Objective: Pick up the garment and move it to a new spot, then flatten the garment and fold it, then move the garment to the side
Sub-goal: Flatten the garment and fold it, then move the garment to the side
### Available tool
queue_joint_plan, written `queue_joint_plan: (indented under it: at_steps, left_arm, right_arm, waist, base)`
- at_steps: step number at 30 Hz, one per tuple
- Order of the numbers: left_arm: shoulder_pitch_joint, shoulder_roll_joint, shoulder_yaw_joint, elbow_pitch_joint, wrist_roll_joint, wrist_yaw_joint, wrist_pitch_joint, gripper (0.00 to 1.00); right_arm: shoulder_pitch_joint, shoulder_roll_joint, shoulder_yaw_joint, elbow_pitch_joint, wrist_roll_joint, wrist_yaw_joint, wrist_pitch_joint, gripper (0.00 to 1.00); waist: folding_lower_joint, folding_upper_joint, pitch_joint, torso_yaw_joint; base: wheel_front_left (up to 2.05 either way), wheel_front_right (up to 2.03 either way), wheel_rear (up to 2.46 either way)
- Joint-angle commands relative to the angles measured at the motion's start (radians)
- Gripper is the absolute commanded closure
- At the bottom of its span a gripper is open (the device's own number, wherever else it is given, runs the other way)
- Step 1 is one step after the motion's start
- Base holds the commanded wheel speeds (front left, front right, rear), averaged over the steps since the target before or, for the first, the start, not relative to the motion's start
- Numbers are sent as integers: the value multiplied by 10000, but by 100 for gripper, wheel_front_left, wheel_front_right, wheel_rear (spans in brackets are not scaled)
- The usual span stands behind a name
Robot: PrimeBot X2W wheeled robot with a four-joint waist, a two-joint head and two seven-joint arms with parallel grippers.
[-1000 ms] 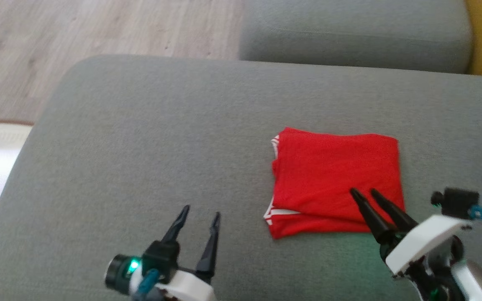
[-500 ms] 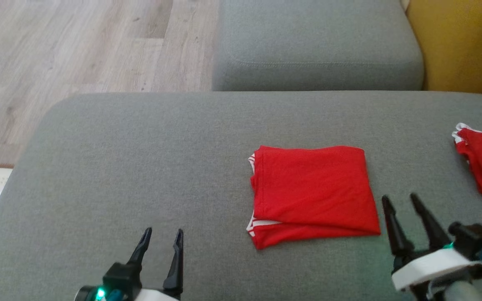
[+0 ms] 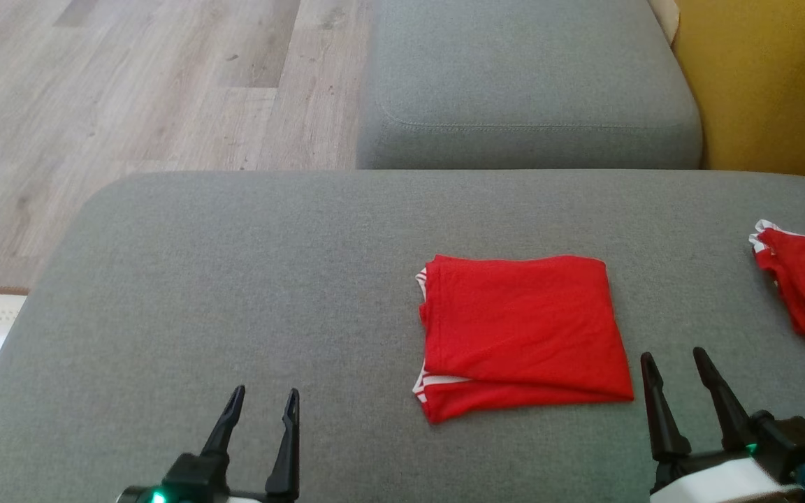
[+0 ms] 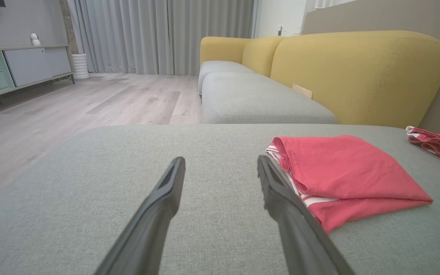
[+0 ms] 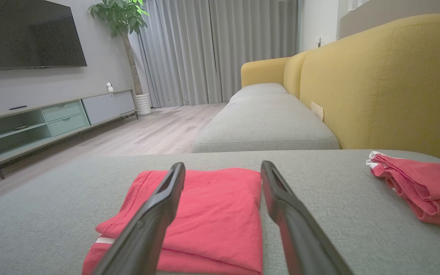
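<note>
Garment (image 3: 518, 335) folded, flat; television (image 5: 29, 34) (right wrist view)

light: soft, even daylight | focus: sharp | edges: mild wide-angle bend

You saw wood floor (image 3: 130, 84) at ten o'clock, a grey cushion (image 3: 528, 84) at twelve, a yellow backrest (image 3: 766, 84) at two, curtains (image 5: 220, 49) beyond.

Folded red garment (image 5: 220, 214) lies between parted fingers (image 5: 155, 215).
</note>
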Motion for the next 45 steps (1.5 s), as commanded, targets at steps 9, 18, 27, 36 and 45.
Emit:
queue_joint_plan:
  at_steps: [9, 18, 27, 36, 45]
  left_arm:
    - [-387, -87, 381, -645, 229, 75, -122, 0]
    - [-431, -88, 330, -672, 299, 109, -122, 0]
    - [-489, -88, 258, -664, 331, 152, -122, 0]
    - [-511, -89, 227, -668, 353, 158, -122, 0]
    - [-494, -89, 167, -627, 380, 78, -122, 0]
  right_arm:
    - [-187, 102, 89, -299, -286, -9, -110, 0]
    - [-174, 151, 74, -220, -332, -9, -110, 0]
    - [-159, 205, -4, -215, -345, -9, -110, 0]
    - [-172, 316, -55, -179, -309, -9, -110, 0]
    - [-153, 327, -17, -182, -316, -9, -110, 0]
  waist:
    - [0, 0, 1, -24]
    - [0, 0, -6, -102]
    - [0, 0, 3, -148]
    - [0, 0, 51, -119]
    - [0, 0, 212, -72]
  base:
    - [0, 0, 0]
    - [0, 0, 0]
    - [0, 0, 0]
    - [0, 0, 0]
    - [0, 0, 0]
